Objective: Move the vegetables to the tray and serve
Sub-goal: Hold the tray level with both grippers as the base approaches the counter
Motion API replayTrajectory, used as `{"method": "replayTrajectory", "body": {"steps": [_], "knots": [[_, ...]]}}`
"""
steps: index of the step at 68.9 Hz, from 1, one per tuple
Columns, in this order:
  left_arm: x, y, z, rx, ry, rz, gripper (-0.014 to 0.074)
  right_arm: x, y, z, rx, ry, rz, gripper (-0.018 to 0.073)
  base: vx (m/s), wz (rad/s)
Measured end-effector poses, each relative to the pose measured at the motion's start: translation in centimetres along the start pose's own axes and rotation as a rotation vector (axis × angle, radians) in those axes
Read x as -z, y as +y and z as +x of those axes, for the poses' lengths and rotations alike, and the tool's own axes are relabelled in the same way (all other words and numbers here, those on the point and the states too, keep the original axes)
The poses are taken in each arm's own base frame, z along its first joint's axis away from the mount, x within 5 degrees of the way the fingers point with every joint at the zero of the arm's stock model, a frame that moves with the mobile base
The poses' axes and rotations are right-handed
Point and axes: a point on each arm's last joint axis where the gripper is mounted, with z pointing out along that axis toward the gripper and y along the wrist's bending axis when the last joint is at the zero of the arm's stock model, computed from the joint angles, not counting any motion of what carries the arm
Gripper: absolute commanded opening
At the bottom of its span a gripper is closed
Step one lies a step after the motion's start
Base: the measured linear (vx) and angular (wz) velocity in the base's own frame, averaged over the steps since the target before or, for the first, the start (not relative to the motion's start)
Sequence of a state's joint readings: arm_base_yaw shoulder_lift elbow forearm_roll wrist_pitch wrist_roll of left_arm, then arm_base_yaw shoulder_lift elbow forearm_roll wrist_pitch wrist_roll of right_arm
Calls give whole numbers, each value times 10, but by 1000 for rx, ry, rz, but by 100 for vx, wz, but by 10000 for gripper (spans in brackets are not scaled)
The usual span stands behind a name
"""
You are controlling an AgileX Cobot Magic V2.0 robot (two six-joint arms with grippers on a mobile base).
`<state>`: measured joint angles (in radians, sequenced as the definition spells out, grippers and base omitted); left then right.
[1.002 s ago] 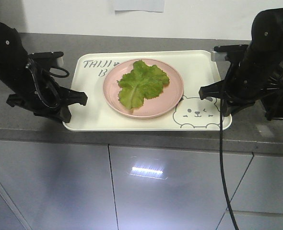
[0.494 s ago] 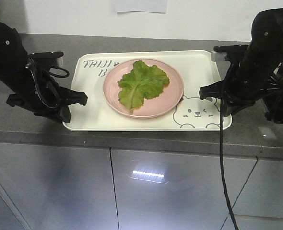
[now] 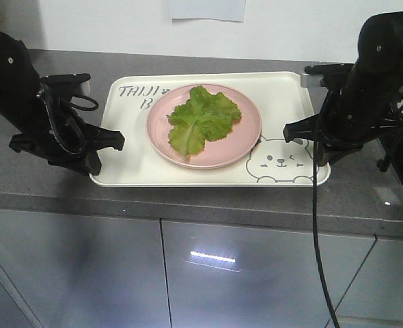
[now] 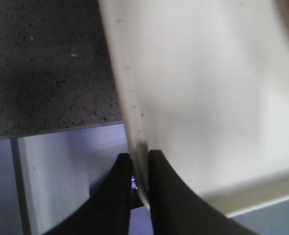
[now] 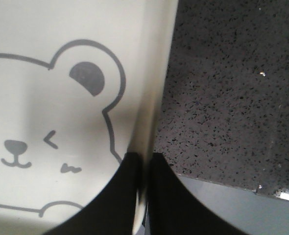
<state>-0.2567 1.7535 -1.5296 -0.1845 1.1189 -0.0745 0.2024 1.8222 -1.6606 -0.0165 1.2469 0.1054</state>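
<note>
Cream tray (image 3: 283, 102), long axis left-right, is clamped by left gripper (image 3: 104, 154) and right gripper (image 3: 298, 140).

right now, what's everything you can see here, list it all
tray: one, cream-white with grey bear face, held above the counter
pink plate: one, round, on the tray's middle
lettuce leaf: one, light green, lying on the plate
counter: one, speckled grey, under the tray
cabinet doors: glossy grey, below the counter
paper sheet: one, pale, on the wall
left end effector: black, shut on the tray's rim
right end effector: black, shut on the opposite rim
</note>
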Motion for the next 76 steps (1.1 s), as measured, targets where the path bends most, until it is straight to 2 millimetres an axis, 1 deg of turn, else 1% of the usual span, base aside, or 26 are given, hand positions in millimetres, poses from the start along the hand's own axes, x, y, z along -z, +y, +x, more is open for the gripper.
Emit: {"method": "replayTrajectory", "body": {"steps": [76], "knots": [[0,0,0,0,0,0,-6,0,0,0,0,0,0,-8,5,-2]]}}
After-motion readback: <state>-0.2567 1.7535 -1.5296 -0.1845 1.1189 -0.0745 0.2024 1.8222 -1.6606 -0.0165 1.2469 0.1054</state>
